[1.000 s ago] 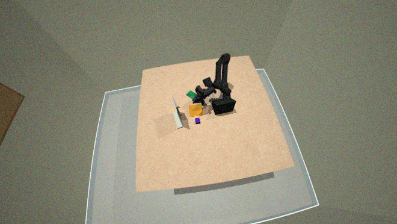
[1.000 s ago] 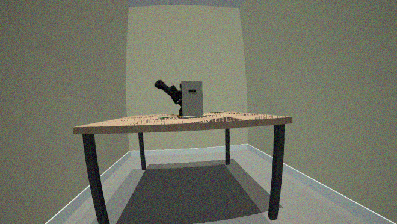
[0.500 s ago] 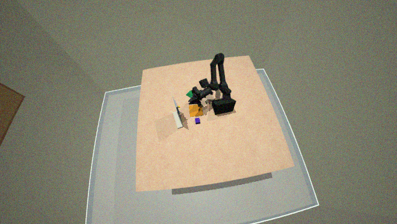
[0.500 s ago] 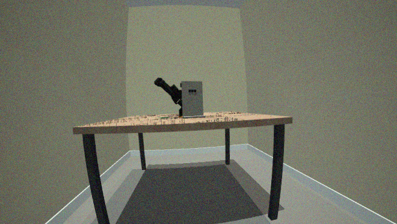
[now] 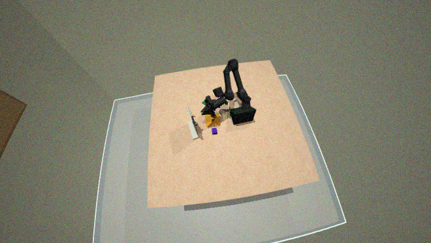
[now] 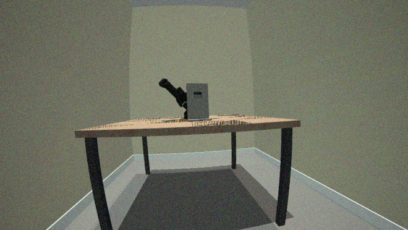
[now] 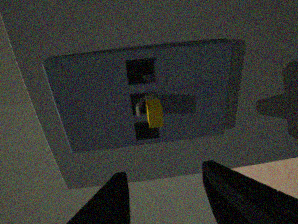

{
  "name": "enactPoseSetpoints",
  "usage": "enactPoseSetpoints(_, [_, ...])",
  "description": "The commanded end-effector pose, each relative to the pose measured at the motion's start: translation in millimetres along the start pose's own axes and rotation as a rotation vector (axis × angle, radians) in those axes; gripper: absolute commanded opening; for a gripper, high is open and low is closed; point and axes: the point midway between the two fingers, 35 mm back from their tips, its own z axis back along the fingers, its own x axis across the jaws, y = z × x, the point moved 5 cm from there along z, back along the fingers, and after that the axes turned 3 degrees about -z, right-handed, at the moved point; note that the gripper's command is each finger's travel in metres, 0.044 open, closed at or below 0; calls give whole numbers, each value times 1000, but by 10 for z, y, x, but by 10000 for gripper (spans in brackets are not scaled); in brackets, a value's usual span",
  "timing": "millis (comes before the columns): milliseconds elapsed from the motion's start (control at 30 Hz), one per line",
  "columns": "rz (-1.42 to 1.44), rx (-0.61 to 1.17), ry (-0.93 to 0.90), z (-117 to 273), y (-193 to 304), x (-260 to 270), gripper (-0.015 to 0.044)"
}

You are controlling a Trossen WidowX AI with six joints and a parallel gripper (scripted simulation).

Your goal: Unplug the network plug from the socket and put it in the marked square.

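The upright grey panel (image 5: pixel 191 112) (image 6: pixel 198 108) stands on the table, its recessed socket plate (image 7: pixel 95 110) facing the wrist camera. The network plug, yellow at its near end (image 7: pixel 155 114) (image 5: pixel 194 115), sits in the middle of three dark openings. Its thin tab is too dark and blurred to tell. My gripper (image 7: pixel 165 176) (image 5: pixel 202 112) is partly open with nothing between its fingers. It is in front of the panel, apart from the plug, which appears above the fingertips in the wrist view. The orange marked square (image 5: pixel 209 123) lies on the table below the hand, partly hidden by it.
A small purple block (image 5: pixel 214 130) lies beside the orange square. A green thing (image 5: pixel 204 102) shows partly behind the hand. The panel's pale foot (image 5: pixel 192 130) rests on the table. The black arm base (image 5: pixel 243 115) stands on the square's other side.
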Motion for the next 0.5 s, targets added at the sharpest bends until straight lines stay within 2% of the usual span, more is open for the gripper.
enactPoseSetpoints(0, [-2,1,-4,-61,-16,7,156])
enactPoseSetpoints(467, [-2,0,-5,-263,-74,18,156])
